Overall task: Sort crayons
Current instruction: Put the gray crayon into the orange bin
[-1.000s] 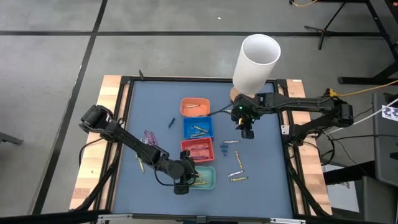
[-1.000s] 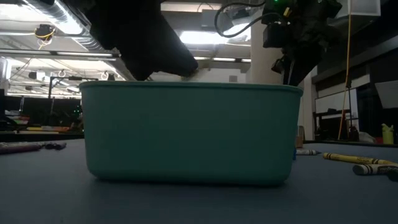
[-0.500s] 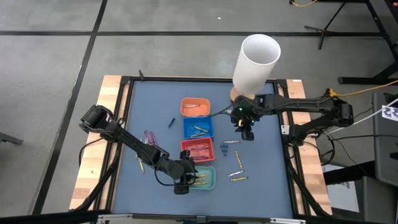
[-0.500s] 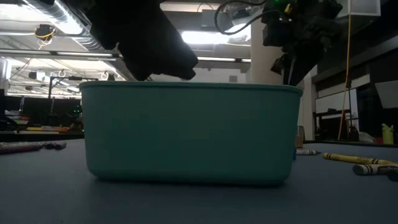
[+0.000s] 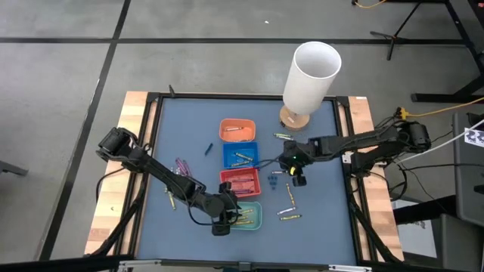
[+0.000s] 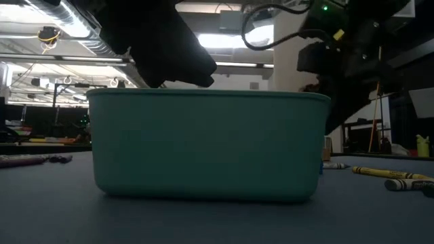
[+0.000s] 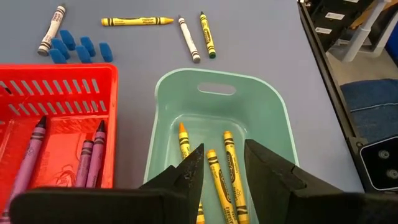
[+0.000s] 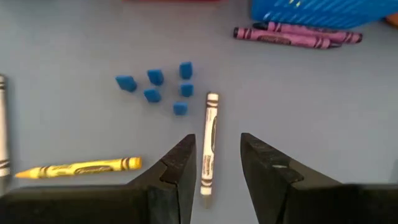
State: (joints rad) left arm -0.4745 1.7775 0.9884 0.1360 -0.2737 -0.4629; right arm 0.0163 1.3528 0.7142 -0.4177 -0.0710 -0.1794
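Overhead, crayons (image 5: 288,209) are lying scattered lower right of centre on the blue worktop (image 5: 189,128), ringed by grey concrete floor (image 5: 60,68). Right claw (image 5: 296,171) is hovering there, fingers parted, straddling a white crayon (image 8: 208,142); left claw (image 5: 224,219) is hanging narrowly open over the teal tray (image 7: 273,124) holding yellow crayons (image 7: 230,174).

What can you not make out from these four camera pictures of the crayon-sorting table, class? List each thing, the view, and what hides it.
- Low view: the teal tray fills the middle of the frame, hiding its own contents and the other trays behind.
- Left wrist view: the left gripper covers the lower ends of the yellow crayons.
- Left wrist view: the red tray is cut off by the edge.
- High view: the labels of the loose crayons are too small to read.
- Right wrist view: the blue tray is cut off.
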